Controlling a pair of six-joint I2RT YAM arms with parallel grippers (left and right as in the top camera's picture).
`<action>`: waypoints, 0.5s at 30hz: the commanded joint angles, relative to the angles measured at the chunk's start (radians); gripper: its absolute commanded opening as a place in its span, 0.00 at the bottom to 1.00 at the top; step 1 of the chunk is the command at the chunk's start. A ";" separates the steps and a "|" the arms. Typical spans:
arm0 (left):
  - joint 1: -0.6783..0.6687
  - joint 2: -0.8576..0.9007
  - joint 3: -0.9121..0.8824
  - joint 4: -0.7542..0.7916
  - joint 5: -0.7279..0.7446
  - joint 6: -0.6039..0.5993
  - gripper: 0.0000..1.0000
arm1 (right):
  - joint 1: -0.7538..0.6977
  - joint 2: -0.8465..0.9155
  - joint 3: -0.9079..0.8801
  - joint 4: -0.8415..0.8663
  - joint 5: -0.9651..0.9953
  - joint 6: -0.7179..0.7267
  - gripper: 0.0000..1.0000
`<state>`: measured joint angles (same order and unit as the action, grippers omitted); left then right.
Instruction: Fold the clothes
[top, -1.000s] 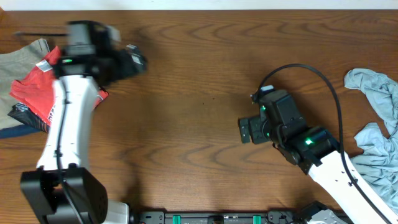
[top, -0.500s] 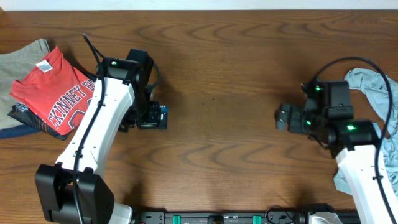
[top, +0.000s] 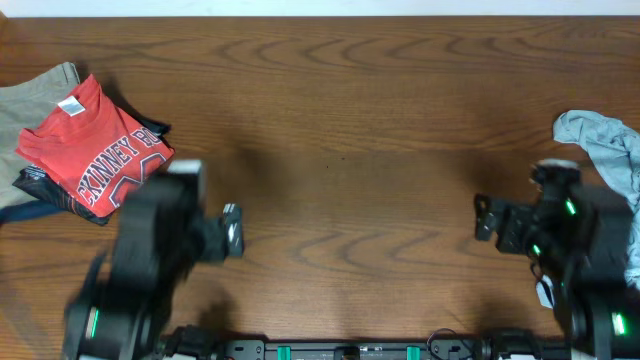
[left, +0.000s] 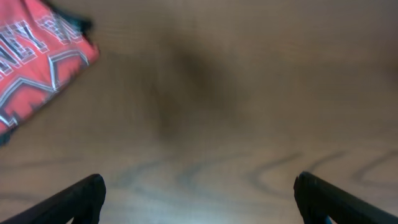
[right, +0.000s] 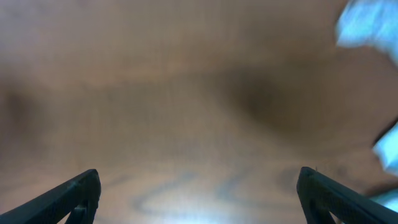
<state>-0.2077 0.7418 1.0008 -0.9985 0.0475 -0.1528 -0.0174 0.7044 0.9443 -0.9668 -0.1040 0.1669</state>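
Backed off the folded red tee, left tool and right tool splayed empty; grey-blue tee next, likely.

A wooden table fills nearly the whole overhead frame, its brown top marked with dark, wavy grain running left to right. A thin pale strip runs along the top edge of the frame. At the bottom edge, in the middle, sits a black rail with small green pieces on it. Both wrist views show the same wood, blurred, with a dim dark patch near the centre.
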 joint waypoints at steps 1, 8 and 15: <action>-0.002 -0.206 -0.103 0.060 -0.014 0.006 0.98 | -0.008 -0.111 -0.011 0.029 0.022 -0.030 0.99; -0.001 -0.466 -0.122 0.022 -0.014 0.006 0.98 | -0.008 -0.217 -0.011 -0.017 0.022 -0.030 0.99; -0.001 -0.516 -0.122 0.005 -0.014 0.006 0.98 | -0.008 -0.220 -0.011 -0.125 0.022 -0.030 0.99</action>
<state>-0.2077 0.2283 0.8875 -0.9916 0.0448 -0.1528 -0.0174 0.4896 0.9405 -1.0698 -0.0929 0.1486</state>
